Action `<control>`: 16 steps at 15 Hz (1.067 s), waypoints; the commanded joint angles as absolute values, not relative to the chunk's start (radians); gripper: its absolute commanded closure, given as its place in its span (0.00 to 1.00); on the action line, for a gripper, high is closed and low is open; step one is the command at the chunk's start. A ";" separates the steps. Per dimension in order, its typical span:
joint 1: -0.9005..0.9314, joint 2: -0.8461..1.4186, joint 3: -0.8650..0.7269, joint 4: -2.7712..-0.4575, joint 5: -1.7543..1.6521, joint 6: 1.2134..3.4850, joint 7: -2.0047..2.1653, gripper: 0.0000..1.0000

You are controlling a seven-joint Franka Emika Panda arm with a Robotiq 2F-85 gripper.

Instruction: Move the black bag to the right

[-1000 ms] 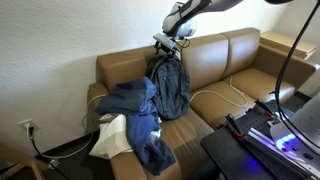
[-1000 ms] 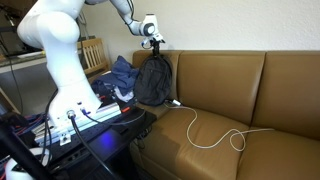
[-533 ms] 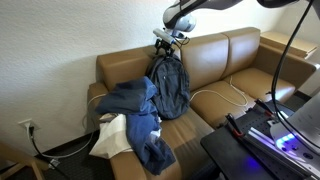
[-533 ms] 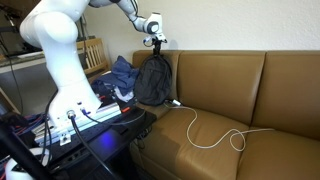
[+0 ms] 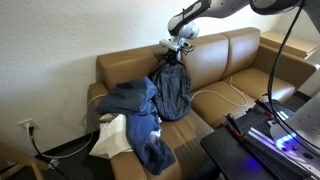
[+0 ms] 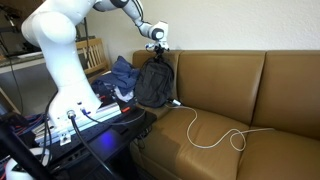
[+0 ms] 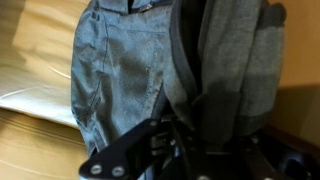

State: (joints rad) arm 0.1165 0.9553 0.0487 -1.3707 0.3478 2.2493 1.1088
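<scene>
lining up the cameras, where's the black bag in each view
Exterior view: bag near centre, on the couch, right of the blue clothes.
Exterior view: bag left of centre, at the couch's left end.
Wrist view: bag fills most of the frame.
Shared landmark: white cable on the seat, both exterior views.

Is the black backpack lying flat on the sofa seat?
No, the backpack stands upright, leaning against the sofa backrest.

The gripper has moved down and is closing on the top of the black bag.
</scene>
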 commanded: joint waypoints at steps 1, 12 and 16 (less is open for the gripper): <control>0.061 0.965 0.069 -1.398 0.381 2.204 1.056 0.99; 0.015 0.543 -0.080 -1.743 0.335 2.364 1.017 0.96; -0.062 0.401 -0.110 -1.815 0.364 2.314 0.983 0.96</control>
